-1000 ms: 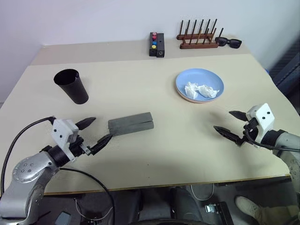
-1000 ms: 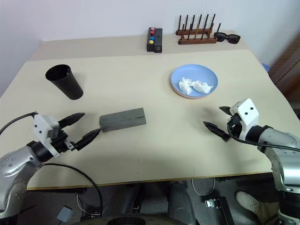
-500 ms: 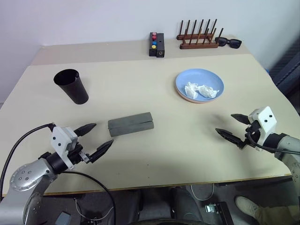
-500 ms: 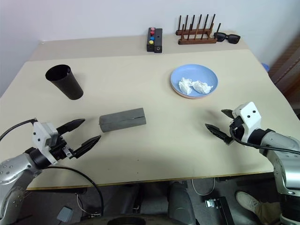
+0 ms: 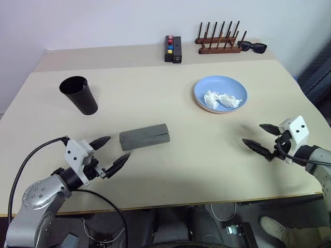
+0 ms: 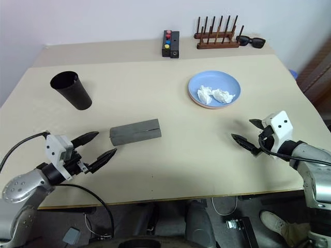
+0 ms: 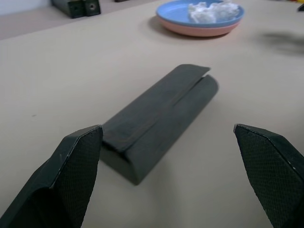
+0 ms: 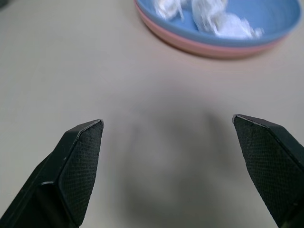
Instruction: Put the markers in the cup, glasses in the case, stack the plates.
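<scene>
At the near edge of the table [image 5: 170, 181], at about 7 o'clock, the left gripper [image 5: 109, 153] hovers low with its two black fingers spread wide apart and nothing between them. It points toward the case [image 5: 144, 137], which lies just beyond its tips, not touching them. At about 4 o'clock the right gripper [image 5: 262, 138] also stands with its fingers wide apart and empty, above bare table.

The case is grey, closed, and lies flat near the middle of the table, its long side running almost from 9 to 3 o'clock. In the left wrist view the case [image 7: 159, 118] lies between the fingers [image 7: 76, 164] but farther out.

Further away, at about 10 o'clock, the cup [image 5: 78, 95] stands upright, rim up; I cannot tell what is inside. At about 1 o'clock the plates [image 5: 221, 94] are stacked, the blue one on the pink one, as the right wrist view shows at the rim [image 8: 223, 45]. Crumpled white tissues [image 5: 220, 99] lie in the blue plate.

At the far edge, near 12 o'clock, is a black box with coloured buttons [image 5: 172, 48]. Beside it, toward 1 o'clock, stand a wooden rack with dark pegs [image 5: 217, 39] and black sunglasses [image 5: 252, 47].
</scene>
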